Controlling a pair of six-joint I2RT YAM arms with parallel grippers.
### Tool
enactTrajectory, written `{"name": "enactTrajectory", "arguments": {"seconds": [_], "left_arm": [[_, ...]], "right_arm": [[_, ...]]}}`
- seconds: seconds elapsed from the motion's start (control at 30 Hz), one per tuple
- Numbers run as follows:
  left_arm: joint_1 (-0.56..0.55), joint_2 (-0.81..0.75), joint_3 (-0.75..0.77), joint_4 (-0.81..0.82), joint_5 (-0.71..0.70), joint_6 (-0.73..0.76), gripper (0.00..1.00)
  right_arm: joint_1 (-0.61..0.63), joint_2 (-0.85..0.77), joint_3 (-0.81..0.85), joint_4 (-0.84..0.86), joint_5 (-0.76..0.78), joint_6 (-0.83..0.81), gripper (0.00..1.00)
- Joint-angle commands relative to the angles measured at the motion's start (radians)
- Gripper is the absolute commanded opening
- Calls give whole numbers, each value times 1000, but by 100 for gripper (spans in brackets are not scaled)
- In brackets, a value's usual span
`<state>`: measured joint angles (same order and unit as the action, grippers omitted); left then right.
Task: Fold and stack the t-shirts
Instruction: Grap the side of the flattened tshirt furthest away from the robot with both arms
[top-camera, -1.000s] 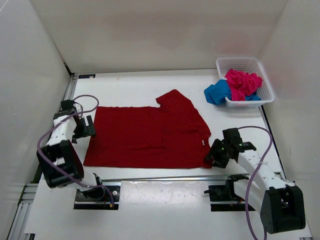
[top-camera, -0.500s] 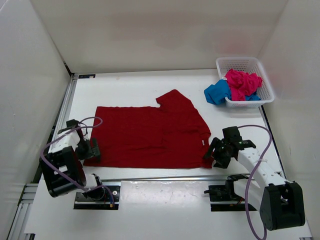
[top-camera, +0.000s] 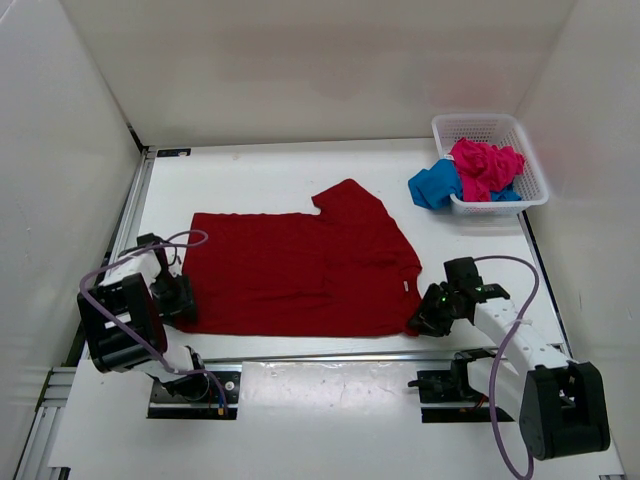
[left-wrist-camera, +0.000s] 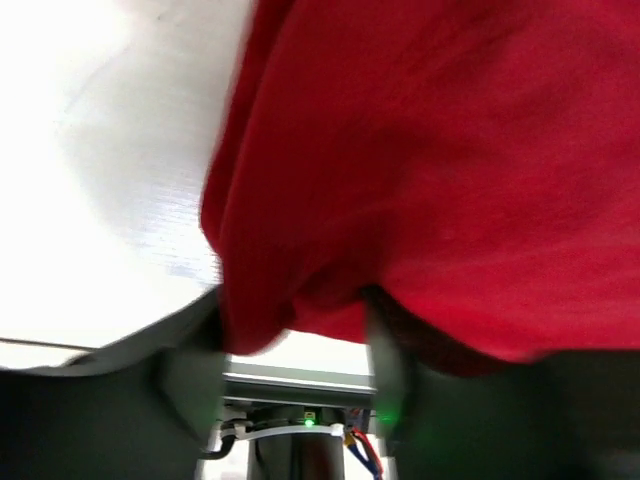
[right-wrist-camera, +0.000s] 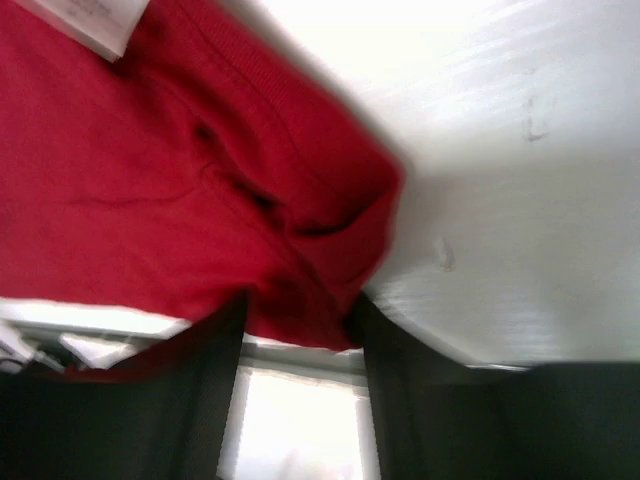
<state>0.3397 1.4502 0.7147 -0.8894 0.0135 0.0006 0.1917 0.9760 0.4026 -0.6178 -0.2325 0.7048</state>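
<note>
A dark red t-shirt (top-camera: 300, 265) lies spread flat in the middle of the table. My left gripper (top-camera: 180, 298) is down at its near left corner. In the left wrist view that corner (left-wrist-camera: 300, 290) hangs bunched between my two fingers, which still stand apart. My right gripper (top-camera: 425, 318) is at the near right corner. There the red hem (right-wrist-camera: 310, 290) is crumpled between fingers that are also apart. A pink t-shirt (top-camera: 482, 168) is heaped in the white basket (top-camera: 490, 122), and a blue t-shirt (top-camera: 435, 185) spills over its left wall onto the table.
The basket stands at the far right corner against the right wall. White walls close in the table on the left, back and right. A metal rail (top-camera: 320, 356) runs along the near edge, just in front of both shirt corners.
My left gripper has come down the table's left side from partway along the left edge of the red shirt to its near left corner. Both pairs of jaws have narrowed around the fabric.
</note>
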Motion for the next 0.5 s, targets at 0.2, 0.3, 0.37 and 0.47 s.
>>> {"name": "enactTrajectory", "arguments": {"seconds": [0.2, 0.3, 0.37, 0.47], "left_arm": [[-5, 6, -11, 115, -25, -1, 10], [10, -65, -21, 54, -108, -1, 10], [44, -106, -12, -35, -128, -1, 10], [55, -131, 3, -112, -176, -1, 10]], "right_arm": [[3, 23, -7, -57, 53, -1, 1], [3, -42, 22, -164, 76, 22, 1], [3, -112, 35, -224, 96, 41, 1], [3, -207, 35, -319, 108, 90, 1]]}}
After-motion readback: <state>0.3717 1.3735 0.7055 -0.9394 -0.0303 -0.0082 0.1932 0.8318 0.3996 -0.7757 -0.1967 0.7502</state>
